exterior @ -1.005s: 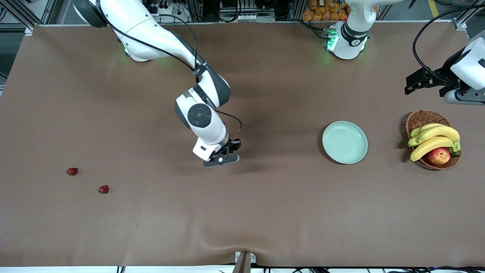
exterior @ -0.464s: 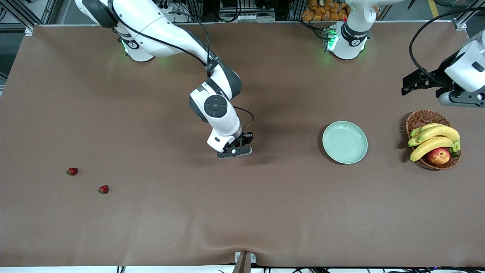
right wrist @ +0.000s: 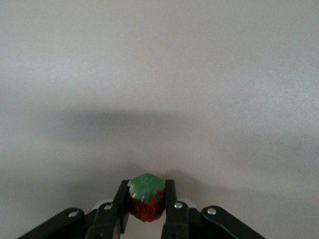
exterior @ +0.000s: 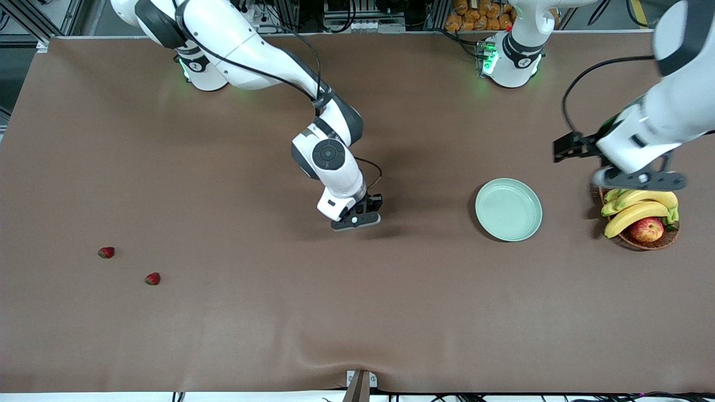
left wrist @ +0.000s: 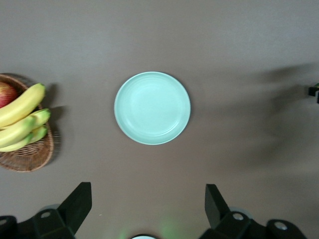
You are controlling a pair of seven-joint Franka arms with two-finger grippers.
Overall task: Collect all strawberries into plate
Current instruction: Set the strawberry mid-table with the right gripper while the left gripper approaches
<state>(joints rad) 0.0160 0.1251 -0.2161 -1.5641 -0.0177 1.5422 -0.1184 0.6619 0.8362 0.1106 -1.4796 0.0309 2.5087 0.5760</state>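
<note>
Right wrist view: strawberry [right wrist: 146, 201] cap-up in pincer [right wrist: 145, 209].

right hand [exterior: 356, 219]: clamped, over mid-table | left hand [exterior: 638, 179]: fingers spread, raised

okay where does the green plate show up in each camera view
Front view: plate on the table, toward the left arm's end, beside the wicker basket.
Left wrist view: plate near the middle, empty.
Right wrist view: not in it.
Shared landmark: the basket of bananas.
</note>
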